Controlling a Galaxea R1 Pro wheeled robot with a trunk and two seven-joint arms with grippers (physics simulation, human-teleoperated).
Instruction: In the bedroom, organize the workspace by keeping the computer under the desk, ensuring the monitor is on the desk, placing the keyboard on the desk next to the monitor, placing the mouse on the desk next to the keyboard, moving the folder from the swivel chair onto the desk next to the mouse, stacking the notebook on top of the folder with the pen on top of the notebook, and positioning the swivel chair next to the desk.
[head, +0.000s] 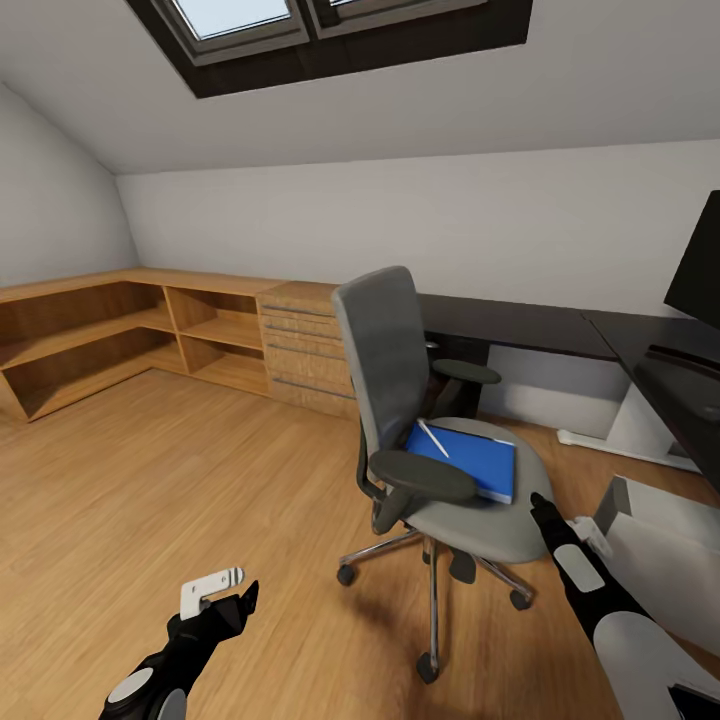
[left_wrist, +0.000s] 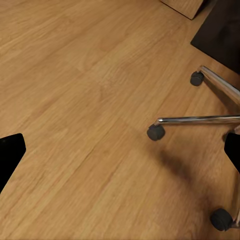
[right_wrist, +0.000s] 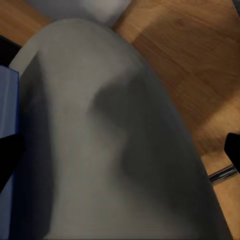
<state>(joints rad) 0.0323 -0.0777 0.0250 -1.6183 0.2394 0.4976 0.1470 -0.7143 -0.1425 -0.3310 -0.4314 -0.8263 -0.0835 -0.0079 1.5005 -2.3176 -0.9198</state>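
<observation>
Nearest the camera, the left claw (head: 235, 600) hangs low over the bare light-wood plank floor (head: 150, 500), its dark fingers spread apart and holding nothing; its wrist view looks down on the floor and on the chrome star base (left_wrist: 200, 120) with black castors. The right claw (head: 540, 505) reaches to the front edge of the seat of the grey padded swivel chair (head: 385, 350) with black armrests; in its wrist view the two finger tips sit far apart at either edge with the grey seat cushion (right_wrist: 110, 140) between them, so it is released and grips nothing. On the seat lies the flat bright blue folder (head: 470, 460), and a thin short pale pen (head: 433, 439) rests across its far-left corner; whether a grey notebook lies under the pen cannot be told. Just right of the chair, at floor level, stands a light grey box-like object (head: 660, 550), partly cut off. Behind the chair runs the long black-topped bench (head: 520, 325) with a white leg, turning along the right side, where the black front of the wide flat monitor (head: 698, 265) stands on it. Farther left, a low light-wood cabinet (head: 180, 330) with open shelves and drawers lines the white wall under a skylight (head: 250, 20).
</observation>
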